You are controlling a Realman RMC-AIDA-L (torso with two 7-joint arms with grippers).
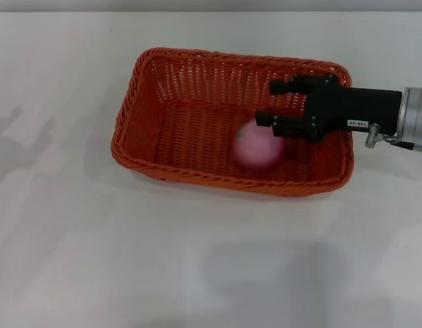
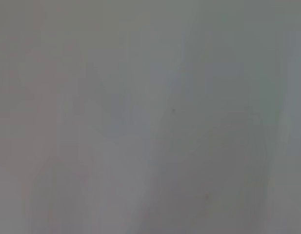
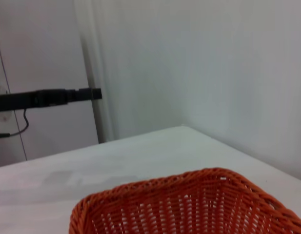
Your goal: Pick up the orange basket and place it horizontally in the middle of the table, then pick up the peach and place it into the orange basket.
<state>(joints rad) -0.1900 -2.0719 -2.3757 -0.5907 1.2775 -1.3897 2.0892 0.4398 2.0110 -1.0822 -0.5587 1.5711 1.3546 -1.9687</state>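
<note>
The orange basket (image 1: 197, 109) lies lengthwise across the middle of the white table (image 1: 94, 260). Its far rim (image 3: 199, 183) also fills the lower part of the right wrist view. The pink peach (image 1: 255, 147) is inside the basket, in its right half, and looks smeared. My right gripper (image 1: 275, 104) reaches in from the right over that end of the basket. It is open, with its black fingers (image 1: 293, 86) spread, and the peach is just below and apart from them. The left arm does not show in the head view.
Bare white tabletop surrounds the basket on all sides. In the right wrist view a white wall corner rises behind the table, with my black left gripper held level at the left. The left wrist view shows only a plain grey surface.
</note>
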